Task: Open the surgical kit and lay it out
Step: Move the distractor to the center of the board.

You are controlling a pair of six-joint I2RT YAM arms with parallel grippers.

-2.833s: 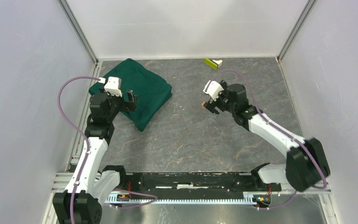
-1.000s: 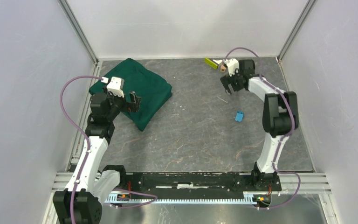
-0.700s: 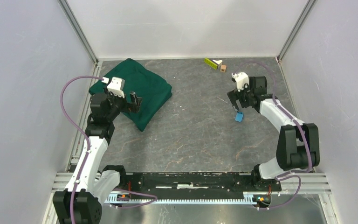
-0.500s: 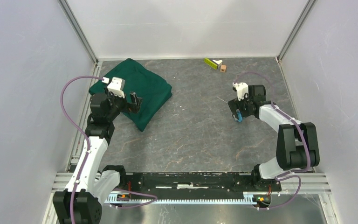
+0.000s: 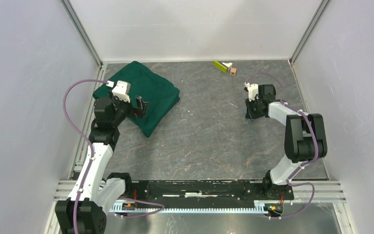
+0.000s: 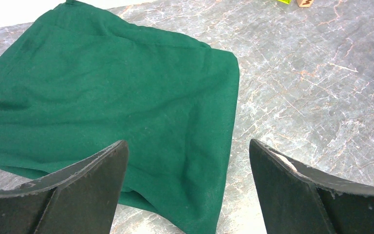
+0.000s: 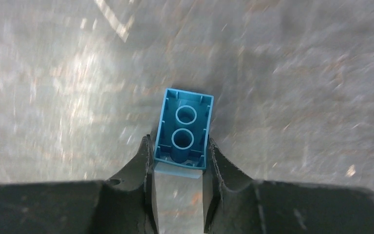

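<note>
The surgical kit [image 5: 141, 95] sits at the far left of the desk [image 5: 199, 136], close to the left wall. It is a dark green cloth bundle, folded shut, with soft wrinkles across its top. No tray or steel shows anywhere (whatever is inside is fully covered). From here I'd judge the cloth limp and light: it will sag and trail when lifted rather than hold a shape. It is not slippery, but it is apt to drag the whole bundle along if pulled low and flat. If metal is wrapped inside, the middle will be the heavy part, and loose pieces could slide out when a flap is flung open.

The best place to take hold looks like a free edge or corner, not the thick centre. The right-hand fold and the near pointed corner both lie flat on the stone, so a pinch there should catch one layer only (peel up and outward, I'd say).

The left hand [image 6: 187, 144] hovers high above the near part of the cloth, fingers spread wide and touching nothing.

Well apart, on the right side of the desk, the right hand [image 7: 178, 146] is clamped on a small blue block [image 7: 185, 124], its hollow underside facing the wrist camera. A yellow-green block [image 5: 219, 66] and a brown block [image 5: 233, 71] lie close together by the back wall.
</note>
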